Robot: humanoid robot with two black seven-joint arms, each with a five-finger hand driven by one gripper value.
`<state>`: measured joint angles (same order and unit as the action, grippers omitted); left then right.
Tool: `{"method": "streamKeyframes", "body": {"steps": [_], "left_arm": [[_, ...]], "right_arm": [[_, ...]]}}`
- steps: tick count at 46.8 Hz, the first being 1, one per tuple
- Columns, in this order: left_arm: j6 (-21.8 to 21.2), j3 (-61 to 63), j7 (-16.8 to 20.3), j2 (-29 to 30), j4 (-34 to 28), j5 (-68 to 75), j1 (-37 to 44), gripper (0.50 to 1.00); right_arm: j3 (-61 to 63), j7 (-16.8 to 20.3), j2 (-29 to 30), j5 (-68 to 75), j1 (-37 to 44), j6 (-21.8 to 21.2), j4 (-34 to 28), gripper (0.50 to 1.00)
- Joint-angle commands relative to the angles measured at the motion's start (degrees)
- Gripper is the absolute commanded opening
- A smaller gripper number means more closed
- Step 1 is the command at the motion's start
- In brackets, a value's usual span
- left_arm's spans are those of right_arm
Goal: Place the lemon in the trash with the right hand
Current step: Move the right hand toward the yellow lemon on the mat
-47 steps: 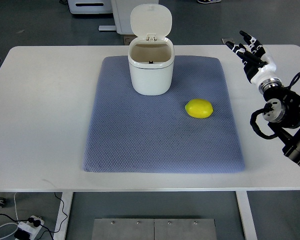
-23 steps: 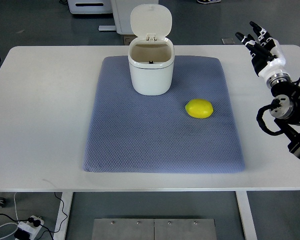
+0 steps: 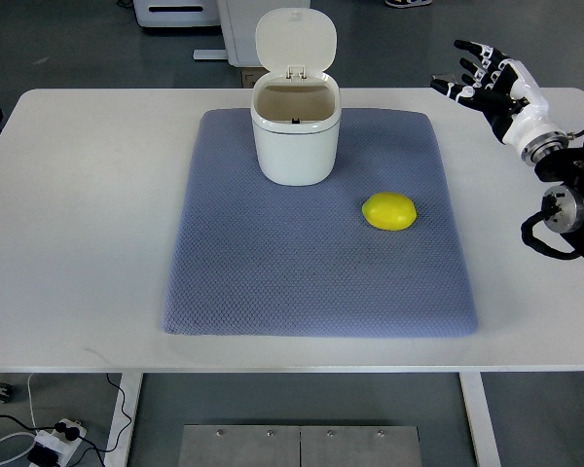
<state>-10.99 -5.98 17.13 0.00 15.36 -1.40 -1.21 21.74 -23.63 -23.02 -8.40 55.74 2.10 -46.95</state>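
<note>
A yellow lemon (image 3: 389,211) lies on the blue-grey mat (image 3: 311,263), right of centre. The white trash bin (image 3: 295,133) stands at the mat's far edge with its lid flipped up and its inside showing. My right hand (image 3: 479,78) hovers over the table's far right corner, fingers spread and holding nothing. It is well to the right of and beyond the lemon. The right arm (image 3: 565,185) comes in from the right edge. The left arm is out of view.
The mat lies on a white table (image 3: 78,214). Beyond the far edge stand white cabinets (image 3: 204,19). A power strip (image 3: 54,443) with cables lies on the floor at the lower left.
My right hand has lifted and drawn back toward the far right corner, and its fingers have turned and spread leftward. Lemon and bin have not moved.
</note>
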Motion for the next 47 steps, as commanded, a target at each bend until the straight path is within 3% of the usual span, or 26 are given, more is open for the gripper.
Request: {"method": "streamKeyframes", "body": {"steps": [1, 16, 31, 47], "left_arm": [[0.0, 0.0, 0.0, 0.0, 0.0, 0.0, 0.1, 1.000], [0.0, 0.0, 0.0, 0.0, -0.1, 0.0, 0.0, 1.000], [0.0, -0.1, 0.0, 0.0, 0.0, 0.0, 0.0, 1.000], [0.0, 0.0, 0.0, 0.0, 0.0, 0.0, 0.0, 1.000]], "right_arm": [[-1.5, 0.0, -1.9, -2.0, 0.7, 0.0, -1.1, 1.000], [-8.2, -0.2, -10.1, -10.5, 1.6, 1.3, -14.2, 1.000], [-14.4, -0.2, -15.7, -18.5, 1.6, 4.1, -21.9, 1.000], [-24.2, -0.1, -13.7, -20.7, 2.4, 12.6, -24.6, 1.000]]}}
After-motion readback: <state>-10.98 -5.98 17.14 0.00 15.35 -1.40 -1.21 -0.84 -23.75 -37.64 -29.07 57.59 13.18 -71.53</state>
